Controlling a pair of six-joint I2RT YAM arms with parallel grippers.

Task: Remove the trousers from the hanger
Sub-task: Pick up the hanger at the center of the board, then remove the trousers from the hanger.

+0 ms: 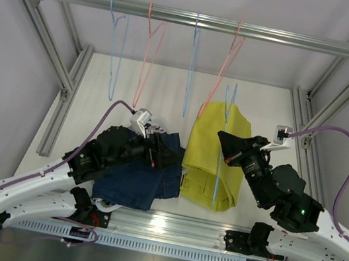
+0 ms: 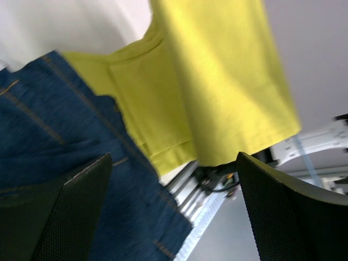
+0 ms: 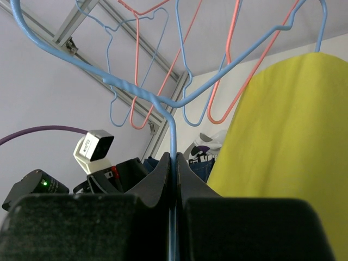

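Note:
Mustard-yellow trousers (image 1: pixel 205 156) hang folded over a blue wire hanger (image 1: pixel 228 113), their lower fold resting on the table. My right gripper (image 1: pixel 224 144) is shut on that hanger's neck (image 3: pixel 172 136), with the yellow cloth (image 3: pixel 283 152) just to its right. Plain navy trousers (image 1: pixel 143 179) lie flat on the table left of the yellow pair. My left gripper (image 1: pixel 158 146) hovers over them, open and holding nothing. In the left wrist view its fingers (image 2: pixel 81 201) frame the navy cloth (image 2: pixel 54 119) and the yellow trousers' edge (image 2: pixel 217 81). A bit of white cloth with black print (image 3: pixel 205 153) peeks out beyond the navy pair.
Several bare hangers hang from the overhead rail (image 1: pixel 200 19): blue (image 1: pixel 116 47), pink (image 1: pixel 148 52), blue (image 1: pixel 191 60) and pink (image 1: pixel 224 65). Frame posts stand at both sides. An aluminium rail (image 1: pixel 171 227) runs along the table's near edge.

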